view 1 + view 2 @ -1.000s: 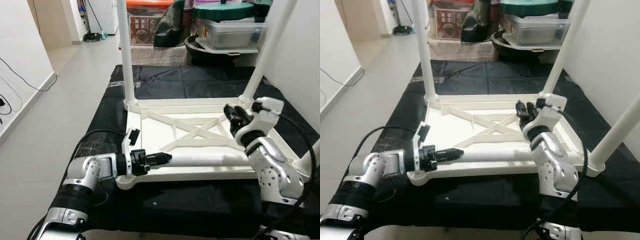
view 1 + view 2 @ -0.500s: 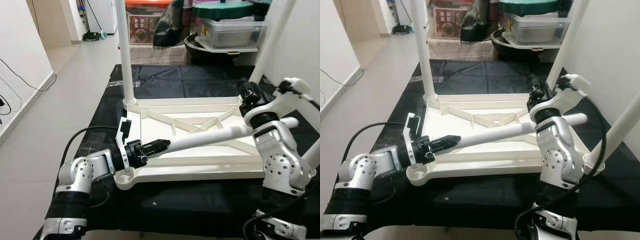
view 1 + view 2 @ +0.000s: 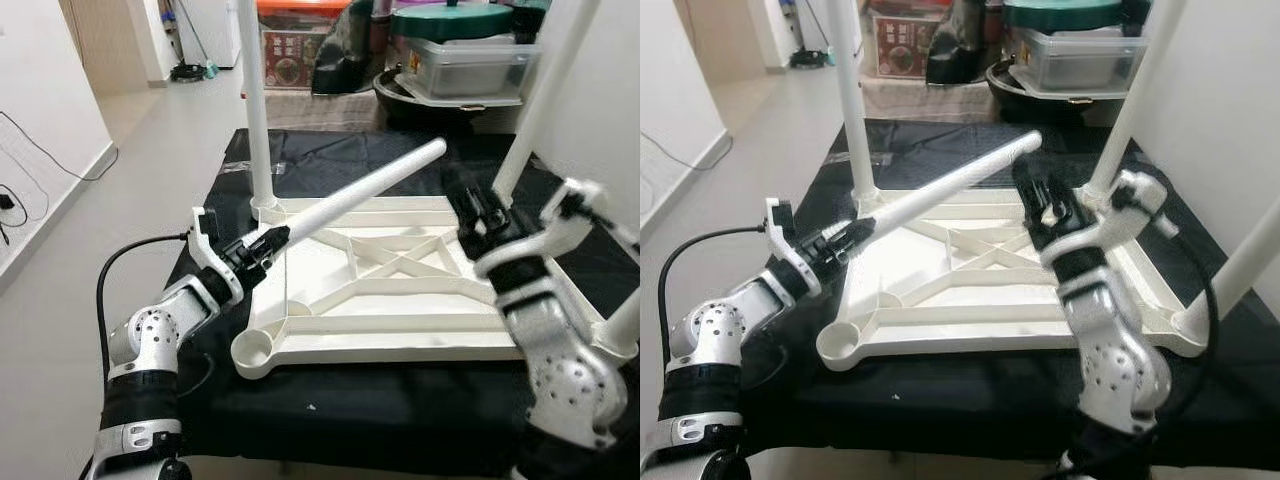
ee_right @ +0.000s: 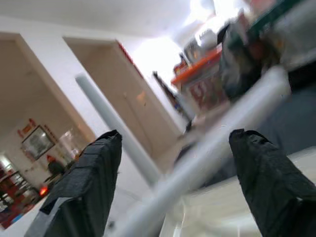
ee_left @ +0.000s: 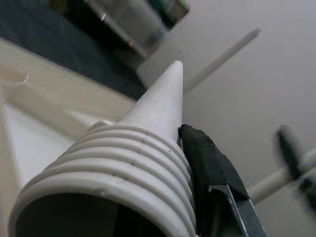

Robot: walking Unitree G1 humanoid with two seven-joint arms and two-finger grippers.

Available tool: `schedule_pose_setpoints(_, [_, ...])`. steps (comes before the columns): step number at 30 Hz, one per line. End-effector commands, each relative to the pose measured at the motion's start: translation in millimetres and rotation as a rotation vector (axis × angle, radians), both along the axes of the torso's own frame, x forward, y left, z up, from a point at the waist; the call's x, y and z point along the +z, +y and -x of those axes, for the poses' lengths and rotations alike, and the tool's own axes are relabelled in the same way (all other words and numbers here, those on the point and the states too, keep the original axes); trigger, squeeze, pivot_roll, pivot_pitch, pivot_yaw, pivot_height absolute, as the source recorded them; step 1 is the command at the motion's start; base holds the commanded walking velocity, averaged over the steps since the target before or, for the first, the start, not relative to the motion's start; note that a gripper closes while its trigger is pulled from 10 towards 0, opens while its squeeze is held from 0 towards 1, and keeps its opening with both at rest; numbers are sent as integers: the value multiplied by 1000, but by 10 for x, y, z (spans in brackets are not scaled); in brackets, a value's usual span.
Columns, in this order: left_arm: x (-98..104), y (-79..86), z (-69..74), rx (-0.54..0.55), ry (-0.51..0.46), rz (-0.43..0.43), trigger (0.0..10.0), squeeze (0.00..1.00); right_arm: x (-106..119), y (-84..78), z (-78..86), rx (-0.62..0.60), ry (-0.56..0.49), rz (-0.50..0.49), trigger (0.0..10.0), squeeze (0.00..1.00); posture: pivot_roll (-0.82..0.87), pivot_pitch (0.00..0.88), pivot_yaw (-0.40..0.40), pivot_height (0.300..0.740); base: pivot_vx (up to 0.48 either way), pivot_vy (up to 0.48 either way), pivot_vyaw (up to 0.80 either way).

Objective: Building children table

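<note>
I see the upturned tabletop (image 3: pixel 400 300) lying flat on the counter (image 3: pixel 400 420) before me, with legs standing at its far-left (image 3: pixel 255 110), far-right (image 3: pixel 535 100) and near-right (image 3: pixel 625 320) corners. Its near-left socket (image 3: pixel 255 352) sits just below my left gripper (image 3: pixel 262 245), which clamps the loose leg (image 3: pixel 370 188) slanting up across the tabletop toward the far right. My right gripper (image 3: pixel 478 212) hangs spread over the tabletop's right side, beside that leg's raised end, and storage boxes (image 3: pixel 470 65) sit beyond the counter.

black-draped platform (image 3: pixel 330 160), upturned white tabletop (image 3: pixel 400 300) resting on it

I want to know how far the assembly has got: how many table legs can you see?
4. Three stand in the upturned tabletop: far-left corner, far-right corner, near-right corner. The fourth leg is held tilted by the left gripper.
</note>
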State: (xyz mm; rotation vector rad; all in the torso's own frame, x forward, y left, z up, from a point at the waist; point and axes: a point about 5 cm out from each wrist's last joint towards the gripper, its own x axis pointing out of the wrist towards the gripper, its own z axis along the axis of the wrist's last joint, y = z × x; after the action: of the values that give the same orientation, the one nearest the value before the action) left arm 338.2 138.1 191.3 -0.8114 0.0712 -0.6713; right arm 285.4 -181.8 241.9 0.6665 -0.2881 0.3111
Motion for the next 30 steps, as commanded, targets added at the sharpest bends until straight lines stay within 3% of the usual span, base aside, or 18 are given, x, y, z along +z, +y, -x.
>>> schedule_pose_setpoints(1, [124, -14, 0, 4, -49, 28, 10000, 0, -54, 49, 5, 32, 23, -7, 10000, 0, 152, 0, -32, 740, 0, 0, 0])
schedule_pose_setpoints(5, [191, -65, 15, -8, -71, 58, 10000, 0, -136, 84, 20, 61, 54, -57, 10000, 0, 152, 0, -34, 740, 0, 0, 0])
schedule_pose_setpoints(7, [224, -166, 72, -43, -88, 88, 10000, 0, -197, 174, 8, 113, 79, -130, 10000, 0, 153, 0, -39, 740, 0, 0, 0])
schedule_pose_setpoints(9, [224, -166, 72, -43, -88, 88, 10000, 0, -197, 174, 8, 113, 79, -130, 10000, 0, 153, 0, -39, 740, 0, 0, 0])
schedule_pose_setpoints(17, [195, -384, 255, -157, -96, 125, 10000, 0, -266, 432, 18, 283, 117, -215, 10000, 0, 159, 0, -48, 740, 0, 0, 0])
schedule_pose_setpoints(30, [153, -489, 408, -272, -83, 141, 10000, 0, -252, 477, 40, 361, 108, -253, 10000, 0, 161, 0, -47, 740, 0, 0, 0])
